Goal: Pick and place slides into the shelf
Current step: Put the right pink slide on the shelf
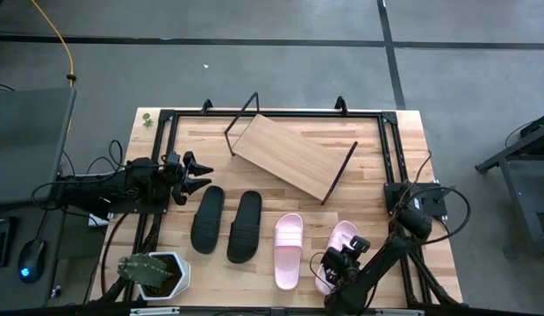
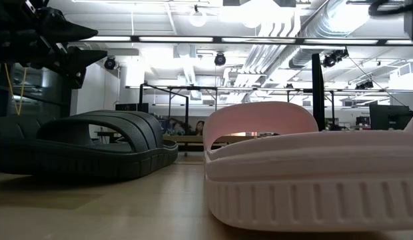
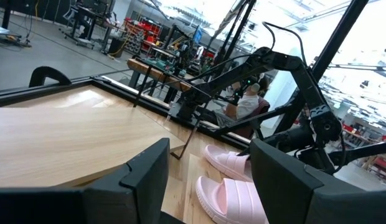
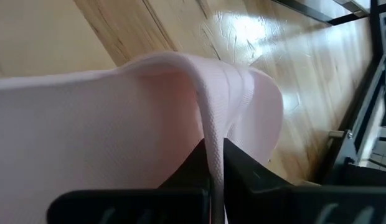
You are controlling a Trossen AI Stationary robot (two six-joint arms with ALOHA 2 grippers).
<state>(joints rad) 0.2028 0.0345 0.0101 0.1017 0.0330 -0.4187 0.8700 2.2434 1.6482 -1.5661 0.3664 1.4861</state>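
Observation:
Two black slides (image 1: 208, 219) (image 1: 245, 226) and a light pink slide (image 1: 289, 250) lie side by side, soles down, on the tabletop. A second pink slide (image 1: 344, 250) lies at the right, with my right gripper (image 1: 342, 265) shut on it. The shelf (image 1: 289, 156), a light wooden board on thin black wire end frames, stands askew at the far middle. My left gripper (image 1: 197, 173) hangs open at the table's left, level, pointing at the shelf board (image 3: 68, 137). The low view shows a pink slide (image 2: 306, 167) up close and a black slide (image 2: 93, 143). My right gripper pinches the right pink slide's wide strap (image 4: 213, 146) between its two fingers (image 4: 192, 163), which squeeze the soft strap into a thin ridge. The fingers come slanting down from the table's near right side. In the high view the slide lies sole down on the table.
A cactus in a white pot (image 1: 153, 274) stands at the near left corner. Black frame rails (image 1: 388, 149) run along the table's far, left and right sides. Bare wood lies between the shelf and the row of slides.

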